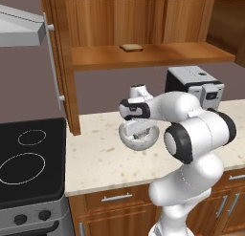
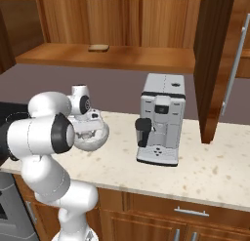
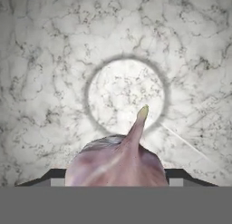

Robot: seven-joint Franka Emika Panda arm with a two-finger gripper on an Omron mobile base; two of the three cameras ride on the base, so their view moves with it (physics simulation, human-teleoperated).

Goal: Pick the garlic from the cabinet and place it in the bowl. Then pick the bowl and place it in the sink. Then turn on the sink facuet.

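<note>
Speckled stone surface (image 1: 100,158) runs under the open cabinet (image 1: 143,53), whose shelf carries just a bread slice (image 1: 131,48). The bowl (image 1: 139,137) sits on that surface beside the coffee machine (image 2: 160,120), and the arm reaches down into it. Seen from the hand, the end effector (image 3: 116,180) has its jaws spread wide around the garlic (image 3: 118,162), which sits between the two tips with its point toward the bowl's floor; it looks gripped, though a just-loosened hold cannot be ruled out. So the garlic is out of the cabinet and inside the bowl's rim, about to be let go. Left, by my reading: release, carry the bowl to the sink, turn on the faucet.
</note>
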